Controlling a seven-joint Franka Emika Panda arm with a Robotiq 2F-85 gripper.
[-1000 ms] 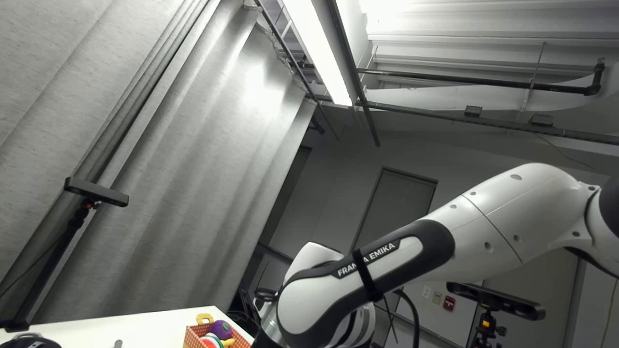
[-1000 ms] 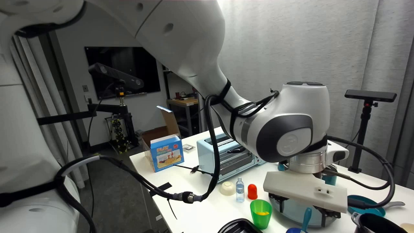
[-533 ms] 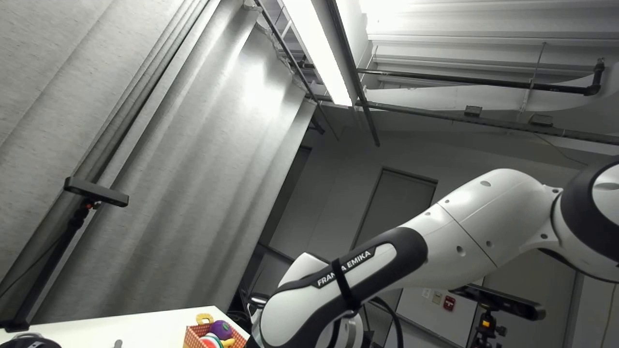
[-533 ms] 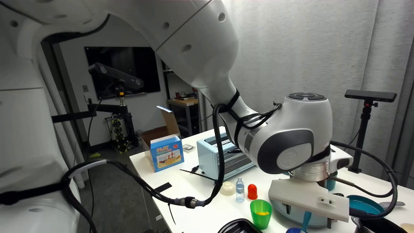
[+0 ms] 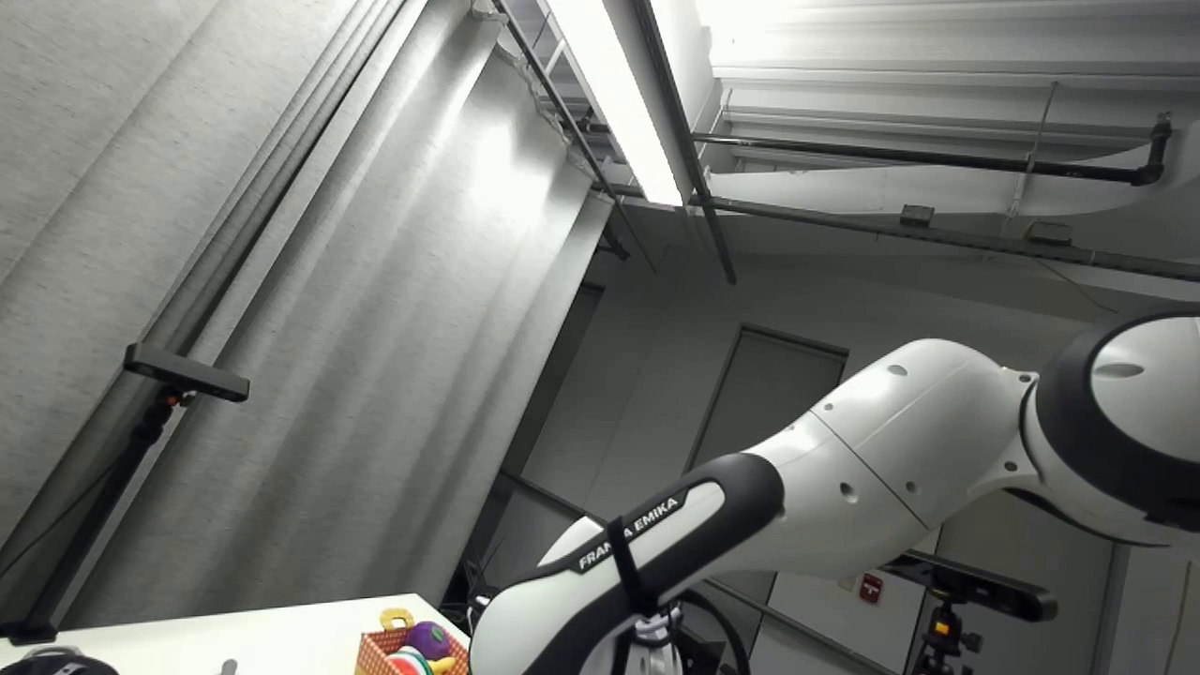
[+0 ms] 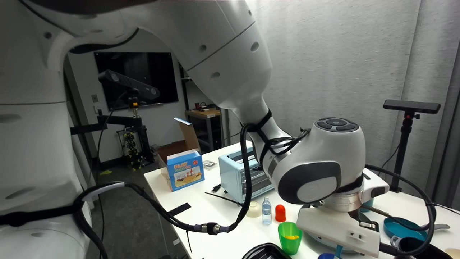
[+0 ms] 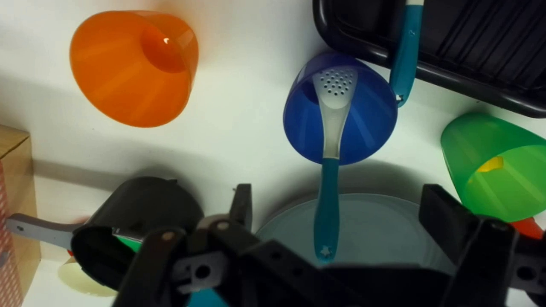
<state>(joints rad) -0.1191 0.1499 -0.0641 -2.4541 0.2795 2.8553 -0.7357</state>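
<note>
My gripper (image 7: 339,207) is open and empty in the wrist view, its two fingers wide apart. Between them, further down, lies the teal handle of a slotted spoon (image 7: 327,204); neither finger appears to touch it. Its grey perforated head rests in a blue cup (image 7: 367,132). A grey-blue round plate (image 7: 379,226) lies below the handle. A green cup (image 7: 482,145) with a yellow piece inside is beyond the right finger. An orange cup (image 7: 132,72) is at upper left. In an exterior view the fingers are mostly hidden behind the white mount (image 6: 337,228).
A black tray (image 7: 469,87) with another teal handle (image 7: 407,55) across its rim is at upper right. A black pot (image 7: 145,204) is beside the left finger. A toaster (image 6: 230,176), bottle (image 6: 266,214), red piece (image 6: 280,213) and teal pan (image 6: 399,228) stand around the arm.
The arm's hand has come down in an exterior view, first shifting right and then slightly back left. In the other exterior picture the arm has moved left and down. The table objects have not moved.
</note>
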